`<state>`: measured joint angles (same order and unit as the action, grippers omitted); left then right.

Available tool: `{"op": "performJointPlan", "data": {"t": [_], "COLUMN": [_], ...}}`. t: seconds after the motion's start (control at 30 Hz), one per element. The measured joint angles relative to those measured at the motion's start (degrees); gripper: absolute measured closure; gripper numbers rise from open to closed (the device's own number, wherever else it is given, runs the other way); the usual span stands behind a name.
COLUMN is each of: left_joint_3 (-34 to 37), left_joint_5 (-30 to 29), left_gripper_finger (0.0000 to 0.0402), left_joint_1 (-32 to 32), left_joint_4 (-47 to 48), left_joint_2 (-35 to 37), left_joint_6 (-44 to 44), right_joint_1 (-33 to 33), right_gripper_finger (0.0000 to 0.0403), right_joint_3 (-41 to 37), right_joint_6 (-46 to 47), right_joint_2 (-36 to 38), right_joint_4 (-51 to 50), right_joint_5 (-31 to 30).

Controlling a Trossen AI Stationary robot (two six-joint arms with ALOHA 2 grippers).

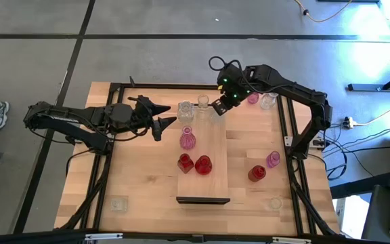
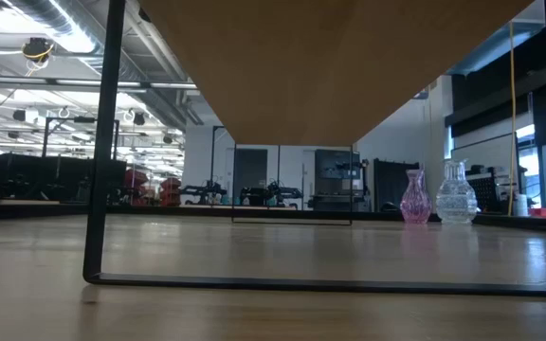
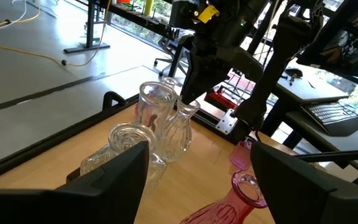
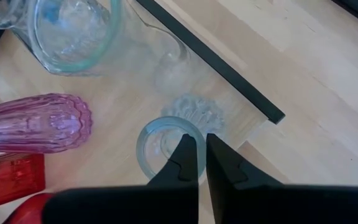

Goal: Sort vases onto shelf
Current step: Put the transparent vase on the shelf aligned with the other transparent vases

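we read no writing. our right tool point(image 1: 221, 106), clenched on a clear vase's point(image 1: 202, 103) rim, is at the shelf's point(image 1: 208, 183) far end. our left tool point(image 1: 162, 116) waits released beside it, near another clear vase point(image 1: 185, 110).

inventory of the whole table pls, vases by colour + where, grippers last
shelf: 1, light wood with dark end edges, table centre
clear vases on shelf: 3, far end
pink vase on shelf: 1, middle
red vases on shelf: 2, side by side nearer the front
pink vases off shelf: 2, right of the shelf, one far, one mid
red vase off shelf: 1, right of the shelf
clear vases off shelf: 3, far right, front left, front right
left gripper: open, left of the shelf's far end
right gripper: shut, over the shelf's far end
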<state>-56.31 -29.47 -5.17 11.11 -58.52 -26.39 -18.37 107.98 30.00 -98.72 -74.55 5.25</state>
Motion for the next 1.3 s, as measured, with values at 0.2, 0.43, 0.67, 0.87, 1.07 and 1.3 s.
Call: {"op": "performJointPlan", "data": {"t": [0.2, 0.43, 0.67, 0.87, 1.07, 1.3], "left_joint_3": [0.00, 0.00, -0.02, 0.00, 0.00, 0.00], "left_joint_5": [-0.07, -0.66, -3.19, -3.27, -3.27, -3.27], "left_gripper_finger": [0.0127, 0.0127, 0.0127, 0.0127, 0.0127, 0.0127], "left_joint_1": [0.00, 0.00, 0.00, 0.00, 0.00, 0.00], "left_joint_4": [0.00, 0.00, 0.00, 0.00, 0.00, 0.00], "left_joint_2": [0.00, 0.00, 0.00, 0.00, 0.00, 0.00], "left_joint_6": [0.00, 0.00, -0.01, -0.02, -0.04, -0.02], "right_joint_1": [0.00, -0.02, -0.02, -0.02, -0.02, -0.02], "right_gripper_finger": [0.0402, 0.0402, 0.0402, 0.0402, 0.0378, 0.0337], "right_joint_3": [-0.07, 1.64, 1.75, 1.79, 1.84, 1.90], "right_joint_6": [0.01, -0.35, -0.76, -0.80, -0.98, -0.98], "right_joint_2": [0.13, 0.00, 0.00, 0.00, 0.00, 0.04], "right_joint_4": [0.78, -0.99, -1.63, -1.57, -1.52, -1.00], "right_joint_5": [0.37, 0.22, 0.15, -0.42, -1.09, -1.16]}}
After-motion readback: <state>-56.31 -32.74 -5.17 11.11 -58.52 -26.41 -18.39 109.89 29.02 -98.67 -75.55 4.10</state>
